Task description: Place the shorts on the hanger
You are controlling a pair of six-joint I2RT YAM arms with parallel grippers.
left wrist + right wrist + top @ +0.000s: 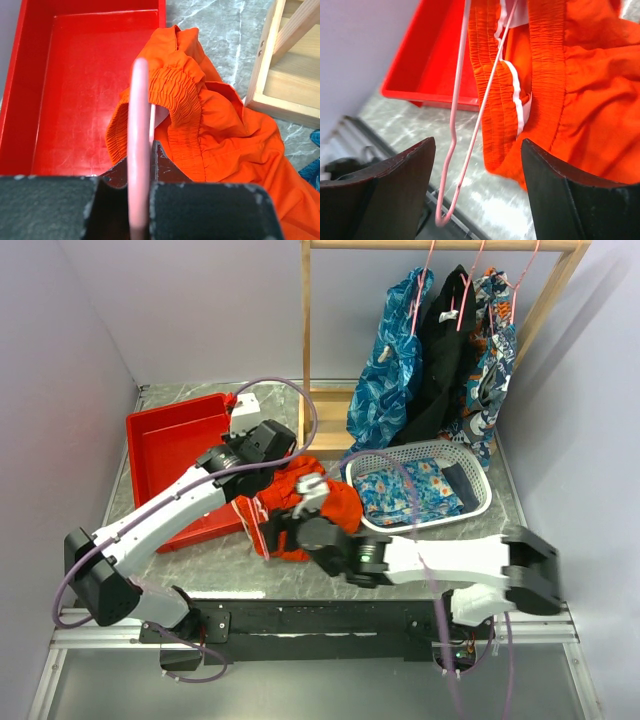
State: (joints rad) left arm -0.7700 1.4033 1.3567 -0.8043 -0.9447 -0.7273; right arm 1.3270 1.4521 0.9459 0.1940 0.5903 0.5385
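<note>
Matt cloth shorts [220, 130], glossy plastic bin [85, 75]

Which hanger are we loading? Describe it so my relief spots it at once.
Start at the red bin on the left; the orange shorts lie against its right side. The hanger is the thin pink wire at their waistband, pinched in the left fingers. Unlike the pink hangers on the wooden rack, it is not hung up.

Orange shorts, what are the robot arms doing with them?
The left gripper is shut on a thin pink hanger, and the stretchy waistband of the orange shorts looks partly looped over its wire. The right gripper is open just in front of both, gripping neither. The shorts are bunched up beside the red bin, not properly on the hanger yet.
</note>
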